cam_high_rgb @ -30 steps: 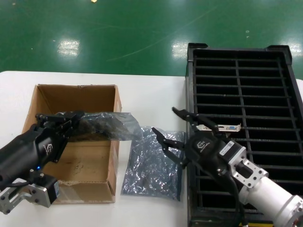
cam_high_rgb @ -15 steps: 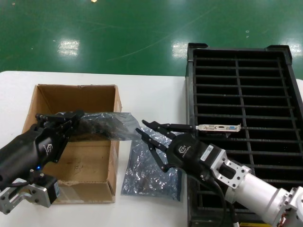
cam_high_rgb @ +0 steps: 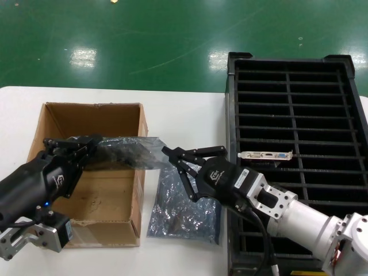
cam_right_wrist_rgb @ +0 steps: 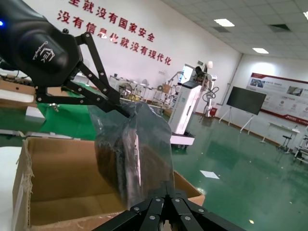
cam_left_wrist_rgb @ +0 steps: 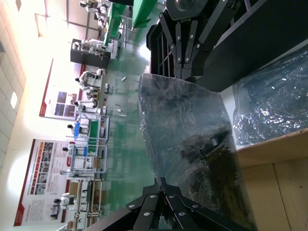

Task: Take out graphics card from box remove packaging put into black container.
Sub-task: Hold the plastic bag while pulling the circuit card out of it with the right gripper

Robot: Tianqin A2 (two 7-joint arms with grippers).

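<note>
The left gripper's (cam_high_rgb: 91, 141) jaws are clamped on one end of the packaging (cam_high_rgb: 129, 152), holding the bagged graphics card (cam_left_wrist_rgb: 202, 149) up over the box (cam_high_rgb: 136, 190); the right gripper's (cam_high_rgb: 183, 163) jaws are closed on the bag's free right end, pinching it. Nearest on the worktop (cam_high_rgb: 184, 118) an empty bag (cam_high_rgb: 187, 201) lies flat between the box and the black container (cam_high_rgb: 348, 86). The card shows as a dark mass inside the crinkled film. The risk I see is that the right jaws bite only loose film, or film and board together, so the pull either slips off or drags the card out of the left hold. Farther right, another card (cam_high_rgb: 265, 155) already sits in a container slot.
</note>
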